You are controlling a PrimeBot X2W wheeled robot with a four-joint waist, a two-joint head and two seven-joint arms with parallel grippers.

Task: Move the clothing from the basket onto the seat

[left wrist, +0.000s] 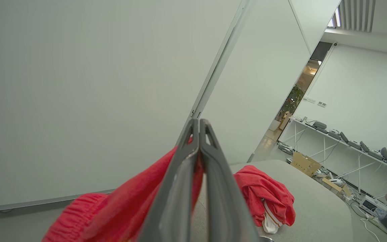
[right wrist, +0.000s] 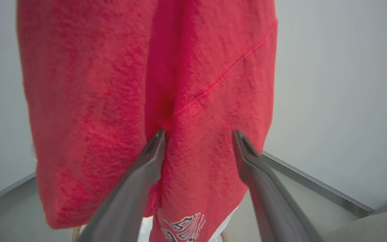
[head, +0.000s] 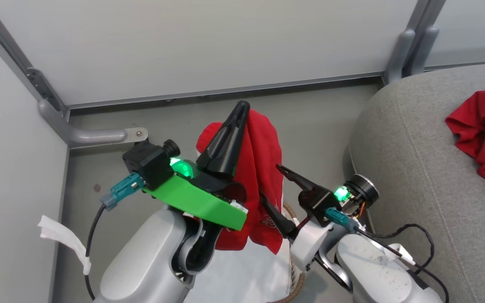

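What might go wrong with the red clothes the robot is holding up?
The left gripper pinches the red garment up near its tips, so it might slip and fall. Its hem hangs by the basket rim and may snag on the way to the seat. The open right gripper, close by the cloth, might catch it.

A hanging garment (head: 263,168) fills the frame's centre, above the basket (head: 296,283) at the bottom; a second garment (head: 484,126) lies on the seat (head: 415,168), far right.
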